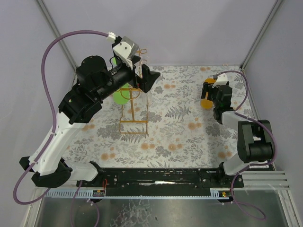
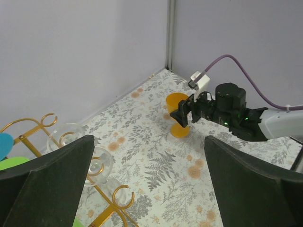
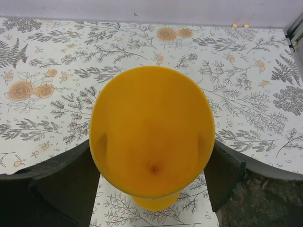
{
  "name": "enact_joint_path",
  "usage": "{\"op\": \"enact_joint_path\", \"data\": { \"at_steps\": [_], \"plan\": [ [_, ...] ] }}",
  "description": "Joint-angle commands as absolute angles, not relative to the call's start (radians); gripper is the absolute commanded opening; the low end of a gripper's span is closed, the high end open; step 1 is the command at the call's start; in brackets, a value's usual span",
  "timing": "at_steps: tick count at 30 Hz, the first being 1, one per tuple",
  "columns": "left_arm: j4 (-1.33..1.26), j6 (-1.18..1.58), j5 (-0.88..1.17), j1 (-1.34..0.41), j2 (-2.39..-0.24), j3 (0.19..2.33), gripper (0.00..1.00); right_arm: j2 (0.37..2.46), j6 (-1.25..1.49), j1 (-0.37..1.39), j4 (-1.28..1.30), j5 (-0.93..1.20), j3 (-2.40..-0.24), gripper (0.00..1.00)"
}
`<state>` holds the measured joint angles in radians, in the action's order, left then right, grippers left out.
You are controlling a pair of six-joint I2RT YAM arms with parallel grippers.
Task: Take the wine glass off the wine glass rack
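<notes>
Left gripper (image 2: pixel 149 138): black two-finger jaws spread wide, nothing between them. It is held high beside the top rails of the thin gold-orange wire wine glass rack (image 1: pixel 133 113), apparently to reach its hooks from the side. Clear transparent stemmed glass (image 2: pixel 71 137): hung among the rack's curled loops, just beside the left finger, not gripped. Lime-green rounded item (image 1: pixel 120 96): behind the rack, largely hidden by the arm; kind uncertain. Right gripper (image 3: pixel 152 146): fingers flank the bowl of the opaque orange plastic wine glass (image 2: pixel 176 101); whether they press it or merely bracket it cannot be told. That glass: upright, foot on the floral-printed tabletop (image 1: pixel 180 137), far right, well apart from the rack. Judged already removed, the arm likely steadying it at set-down.
</notes>
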<state>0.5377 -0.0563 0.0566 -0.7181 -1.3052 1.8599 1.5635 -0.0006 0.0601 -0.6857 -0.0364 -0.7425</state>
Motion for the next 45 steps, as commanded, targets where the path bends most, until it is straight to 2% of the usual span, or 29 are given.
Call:
{"op": "enact_joint_path", "data": {
  "at_steps": [1, 6, 15, 25, 30, 36, 39, 45],
  "plan": [
    [0.543, -0.014, 0.098, -0.697, -1.301, 1.844, 1.00, 1.571, -0.007, 0.067, -0.808, -0.046, -0.762, 0.85],
    [0.542, -0.006, 0.109, -0.688, -1.302, 1.837, 1.00, 1.570, -0.001, 0.067, -0.798, -0.068, -0.761, 1.00],
    [0.542, -0.006, 0.102, -0.673, -1.283, 1.827, 1.00, 1.521, 0.033, 0.066, -0.729, -0.103, -0.791, 0.99],
    [0.516, 0.035, 0.045, -0.524, -1.221, 1.810, 1.00, 1.216, 0.065, 0.066, -0.528, -0.179, -0.869, 0.99],
    [0.532, 0.188, 0.193, -0.288, -1.255, 1.803, 1.00, 1.115, 0.115, 0.065, -0.347, -0.082, -0.994, 0.99],
    [0.523, 0.481, 0.538, 0.018, -1.355, 1.739, 1.00, 1.074, 0.216, 0.066, -0.116, 0.094, -1.158, 0.99],
    [0.473, 0.604, 0.660, 0.084, -1.381, 1.659, 1.00, 1.066, 0.270, 0.066, -0.043, 0.173, -1.207, 0.99],
    [0.387, 0.751, 0.733, 0.114, -1.359, 1.516, 0.98, 1.048, 0.330, 0.066, 0.027, 0.248, -1.255, 0.99]
  ]
}}
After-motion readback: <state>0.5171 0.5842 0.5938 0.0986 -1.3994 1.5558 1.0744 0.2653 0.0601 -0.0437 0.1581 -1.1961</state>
